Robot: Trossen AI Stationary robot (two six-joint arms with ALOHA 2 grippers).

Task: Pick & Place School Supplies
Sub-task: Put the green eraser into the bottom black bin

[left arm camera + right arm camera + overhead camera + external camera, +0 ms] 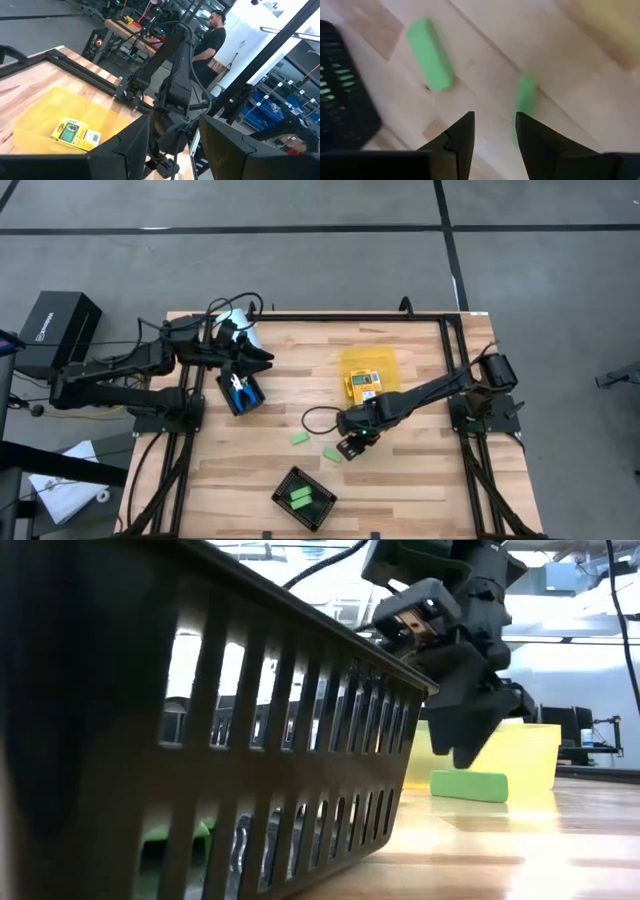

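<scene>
My right gripper (350,444) hangs open just above the table's middle, near two light-green oblong pieces (300,438) (332,454) that lie flat on the wood. In the right wrist view its fingers (495,131) stand apart, one green piece (524,100) close by one fingertip, the other (430,53) farther off. The low view shows the fingertips (466,745) a little above a green piece (468,785). My left gripper (250,360) is open (175,150) above a small black tray holding a blue-handled tool (240,391). A yellow-orange pack (362,386) lies in the yellow bin.
A black slotted tray (303,498) with green pieces inside sits by the near edge and fills the low view's left (200,740). The yellow bin (368,364) stands behind the right gripper. A pale cylinder (243,330) lies by the left arm. A person (210,37) stands beyond the table.
</scene>
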